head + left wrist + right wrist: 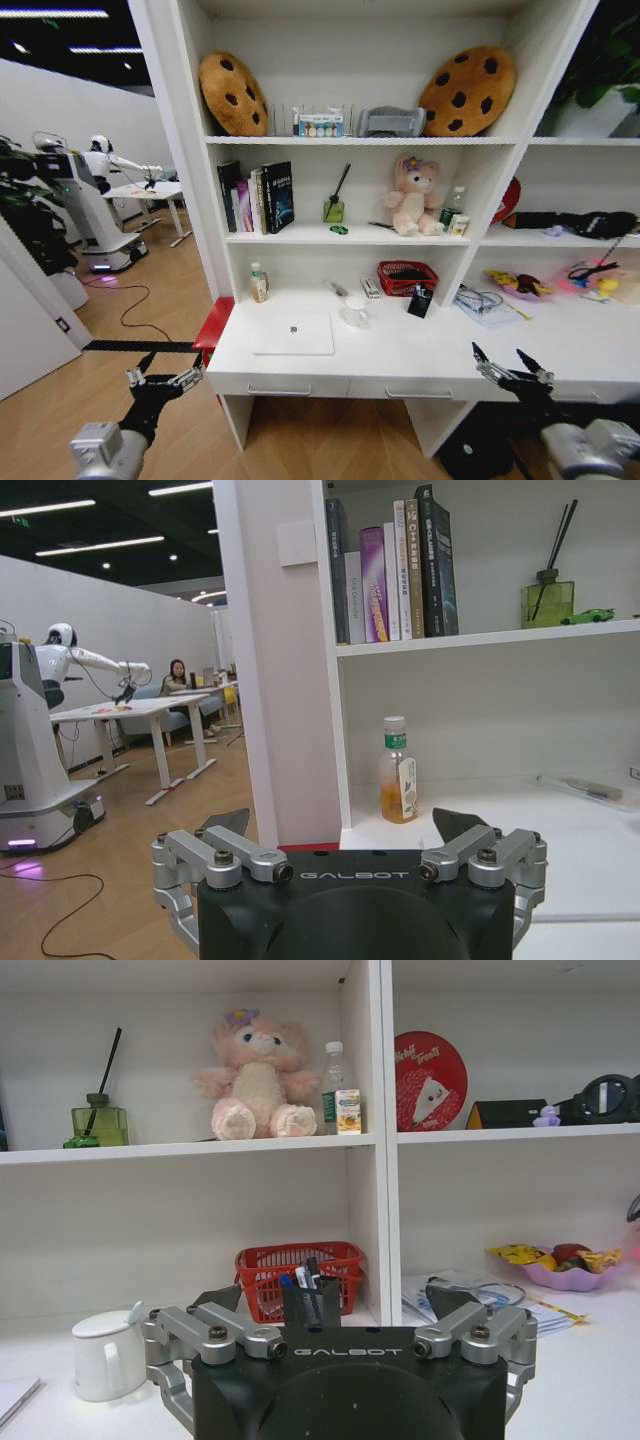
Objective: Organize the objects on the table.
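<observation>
A slim silver laptop (292, 334) lies shut on the white table (420, 350), left of centre. The black pen holder (420, 300) stands in front of the red basket, with blue and black pens (308, 1282) upright in it. A clear packet and a small white box lie loose near the table's back wall. On the shelf above, a tiny green toy car (339, 230) sits beside a green diffuser bottle. My left gripper (165, 375) hangs open off the table's left front corner. Open as well, my right gripper (503, 360) hovers at the front edge, right of centre, well short of the pen holder (310, 1305).
A white mug (354, 313) stands behind the laptop, and a red mesh basket (406, 277) sits at the back. A drink bottle (259, 283) is at the back left; papers and glasses (482, 302) and a snack bowl (522, 285) lie to the right. Three drawers run under the front edge.
</observation>
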Robot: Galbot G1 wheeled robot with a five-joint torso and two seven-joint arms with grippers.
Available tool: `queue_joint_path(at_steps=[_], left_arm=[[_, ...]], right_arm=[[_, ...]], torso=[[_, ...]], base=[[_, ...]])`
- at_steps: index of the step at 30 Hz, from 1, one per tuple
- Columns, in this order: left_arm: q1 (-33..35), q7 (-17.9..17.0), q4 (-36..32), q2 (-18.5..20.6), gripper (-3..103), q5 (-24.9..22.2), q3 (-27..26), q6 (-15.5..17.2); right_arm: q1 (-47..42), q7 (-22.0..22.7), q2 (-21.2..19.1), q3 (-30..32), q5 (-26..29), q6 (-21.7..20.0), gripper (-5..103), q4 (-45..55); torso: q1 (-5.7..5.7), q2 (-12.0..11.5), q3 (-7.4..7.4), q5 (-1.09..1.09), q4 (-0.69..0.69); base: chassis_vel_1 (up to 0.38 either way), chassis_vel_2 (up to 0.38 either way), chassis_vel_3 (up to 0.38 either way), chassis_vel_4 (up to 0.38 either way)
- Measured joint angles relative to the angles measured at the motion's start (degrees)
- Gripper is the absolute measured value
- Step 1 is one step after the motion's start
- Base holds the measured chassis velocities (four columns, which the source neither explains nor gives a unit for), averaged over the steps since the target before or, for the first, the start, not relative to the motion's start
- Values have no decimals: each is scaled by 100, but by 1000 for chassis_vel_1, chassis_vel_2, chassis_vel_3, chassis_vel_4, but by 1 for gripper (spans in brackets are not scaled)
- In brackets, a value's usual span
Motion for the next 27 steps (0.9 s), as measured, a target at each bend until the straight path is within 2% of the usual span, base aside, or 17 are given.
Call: queue_joint_path(at_steps=[4, 6, 10, 11, 14, 18, 19, 21, 24, 26, 27], left_arm=[[0, 0, 0, 0, 100, 0, 0, 0], [0, 0, 0, 0, 100, 0, 0, 0], [0, -1, -1, 0, 100, 0, 0, 0], [0, -1, -1, 0, 100, 0, 0, 0], [1, -1, -1, 0, 100, 0, 0, 0], [1, 0, -1, 0, 100, 0, 0, 0], [1, 0, -1, 0, 100, 0, 0, 0], [2, -1, -1, 0, 100, 0, 0, 0], [1, 0, 0, 0, 100, 0, 1, 0], [1, 0, 0, 0, 100, 0, 1, 0], [1, 0, 0, 0, 100, 0, 1, 0]], right_arm=[[0, 0, 0, 0, -1, 0, 100, 1], [-1, 0, 1, 0, 0, 0, 100, 0], [-1, 0, 0, 0, 0, 0, 100, 1], [-2, 0, 0, 0, 0, 0, 100, 0], [0, 0, 0, 0, 0, 0, 100, 0], [-3, 0, 0, 0, 0, 0, 100, 0], [-5, 0, 0, 0, 0, 0, 100, 0], [-4, -1, 0, 0, 0, 0, 100, 0], [-6, 0, 0, 1, 0, 0, 100, 0], [-5, 0, 0, 1, 0, 0, 100, -2], [-4, 0, 0, 1, 0, 0, 100, -2]], torso=[[1, 0, 0, -4, 1], [1, 0, 0, 2, -1], [-1, 2, -1, -5, 0], [-2, 2, -1, 2, -1], [1, 0, 0, -6, 0], [-2, 2, -1, 3, -2], [-2, 2, -1, -3, 0], [-4, 3, -2, -2, 4], [-2, 1, 0, -3, -7], [-2, 1, 0, 3, -5], [0, 0, 0, 0, -1]], base=[[300, -323, -330, 339], [334, -347, -348, 341], [361, -358, -388, 371], [356, -380, -403, 345], [399, -387, -366, 364], [348, -304, -330, 335], [258, -320, -331, 284], [166, -222, -219, 154], [21, 1, -145, 84], [-57, -48, -85, 11], [-81, 40, 87, -2]])
